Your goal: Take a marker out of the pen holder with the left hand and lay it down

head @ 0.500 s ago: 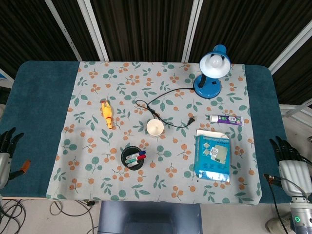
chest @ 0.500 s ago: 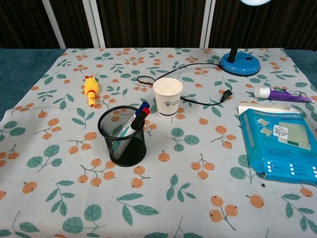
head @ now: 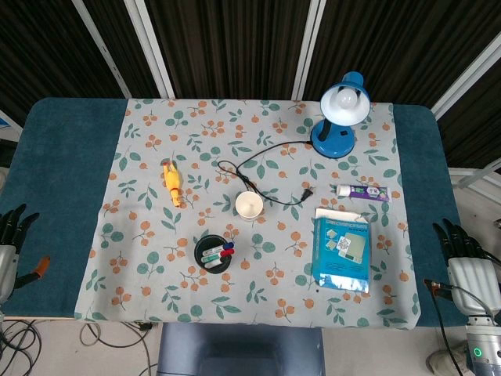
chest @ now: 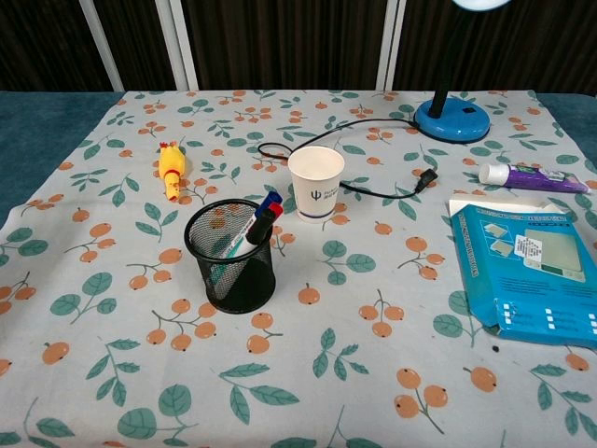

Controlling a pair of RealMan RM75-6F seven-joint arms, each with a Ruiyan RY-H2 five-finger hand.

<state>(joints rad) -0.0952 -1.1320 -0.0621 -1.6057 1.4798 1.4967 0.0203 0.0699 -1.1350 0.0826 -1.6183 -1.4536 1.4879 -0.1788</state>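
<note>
Markers are kept in the pen holder near the counter's front; left hand and right hand are held wide, empty.

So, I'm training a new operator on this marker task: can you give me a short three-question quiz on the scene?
1. True or false: the left hand already holds a marker.
2. What stands nearest the black mesh pen holder? A) white paper cup B) blue desk lamp C) yellow rubber chicken toy
3. Fill in: the blue flat box lies on the robot's ___ side of the floral tablecloth.

Key: 1 false, the markers are all in the holder; 2 A; 3 right.
</note>
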